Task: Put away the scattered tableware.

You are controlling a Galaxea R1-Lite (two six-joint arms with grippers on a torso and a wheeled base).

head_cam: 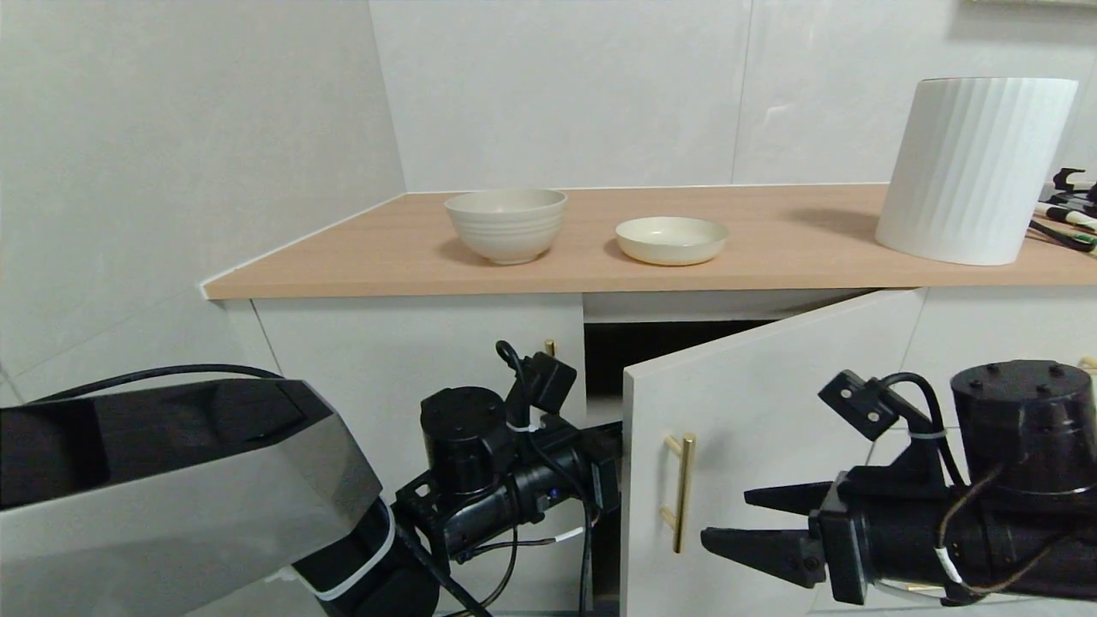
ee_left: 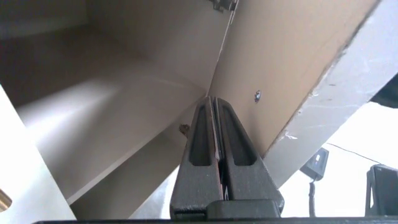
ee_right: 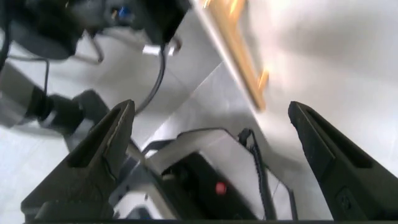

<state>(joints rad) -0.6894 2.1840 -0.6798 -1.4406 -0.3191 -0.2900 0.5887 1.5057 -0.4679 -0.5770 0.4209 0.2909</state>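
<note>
Head view: a bowl (head_cam: 506, 224) and shallow dish (head_cam: 671, 239) sit on the counter (head_cam: 806, 240) above a half-open cabinet door (head_cam: 754, 411). The left gripper (ee_left: 213, 106), pinched closed and empty, sits behind that door; the right gripper (head_cam: 727, 517) gapes empty beside its handle (head_cam: 681, 490). Best to swing the door wide first.

Counter (head_cam: 797, 231) above, cabinet (head_cam: 411, 360) below.
I see the bowl (head_cam: 506, 224) left of the dish (head_cam: 671, 239) on the counter at centre, canister (head_cam: 977, 167) upper right; cabinet door (head_cam: 771, 403) lower centre, right gripper (head_cam: 727, 517) beside its handle (head_cam: 683, 493).
</note>
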